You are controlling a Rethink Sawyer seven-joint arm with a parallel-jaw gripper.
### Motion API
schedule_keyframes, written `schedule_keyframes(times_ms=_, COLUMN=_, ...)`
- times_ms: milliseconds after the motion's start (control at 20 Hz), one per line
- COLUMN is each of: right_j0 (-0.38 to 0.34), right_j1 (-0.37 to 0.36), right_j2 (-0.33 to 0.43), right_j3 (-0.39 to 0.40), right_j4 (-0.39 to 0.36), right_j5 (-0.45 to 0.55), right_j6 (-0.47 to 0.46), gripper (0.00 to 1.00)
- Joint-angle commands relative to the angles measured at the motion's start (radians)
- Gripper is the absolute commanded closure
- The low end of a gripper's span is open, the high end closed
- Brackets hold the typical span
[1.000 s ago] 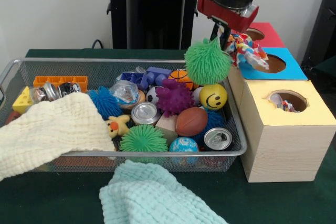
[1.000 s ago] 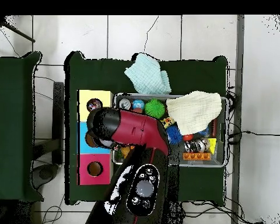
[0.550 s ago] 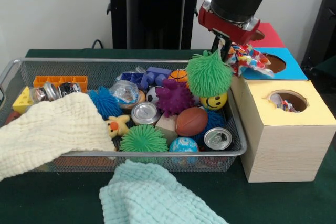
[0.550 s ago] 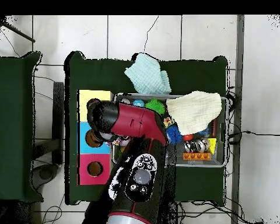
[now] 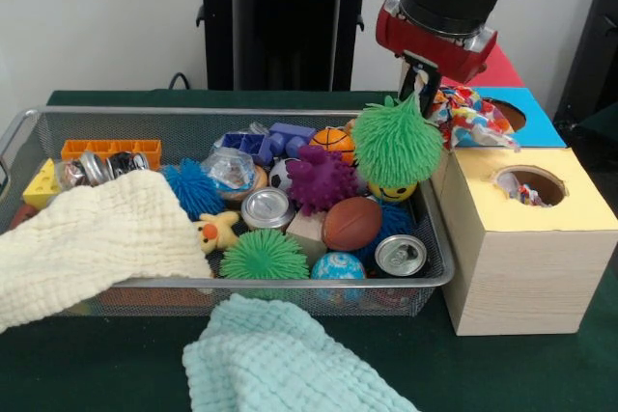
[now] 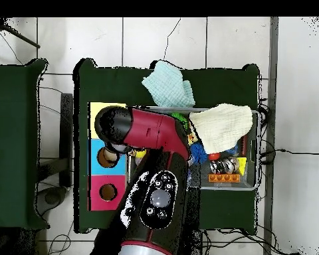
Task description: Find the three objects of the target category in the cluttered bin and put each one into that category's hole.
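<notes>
My gripper (image 5: 425, 84) hangs over the gap between the wire bin (image 5: 241, 284) and the row of boxes. It is shut on a multicoloured wrapper that trails to its right over the blue box (image 5: 543, 128). A green spiky ball (image 5: 396, 142) hangs with it just below the fingers, above the bin's right end. The yellow box (image 5: 579, 214) stands nearest, and something multicoloured shows inside its hole (image 5: 529, 186). In the overhead view the arm's head (image 6: 115, 126) covers the gripper and sits at the yellow box (image 6: 97, 109).
The bin holds several balls, cans (image 5: 400, 255), a second green spiky ball (image 5: 264, 256), a purple spiky ball (image 5: 321, 178) and a cream cloth (image 5: 92, 238). A pale blue cloth (image 5: 280, 359) lies in front. A red box (image 5: 502, 60) stands behind the blue one.
The gripper has moved right and slightly down towards the boxes, carrying the wrapper and the green spiky ball with it. The smiley ball in the bin is now mostly hidden.
</notes>
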Motion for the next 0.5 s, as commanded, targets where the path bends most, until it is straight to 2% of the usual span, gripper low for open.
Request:
schedule_keyframes(times_ms=50, right_j0=-0.008, right_j1=-0.009, right_j2=0.048, right_j3=-0.003, right_j4=0.015, right_j5=0.069, right_j6=0.177, gripper=1.00)
schedule_keyframes(times_ms=500, right_j0=-0.004, right_j1=0.027, right_j2=0.058, right_j3=-0.035, right_j4=0.023, right_j5=0.067, right_j6=0.200, gripper=1.00)
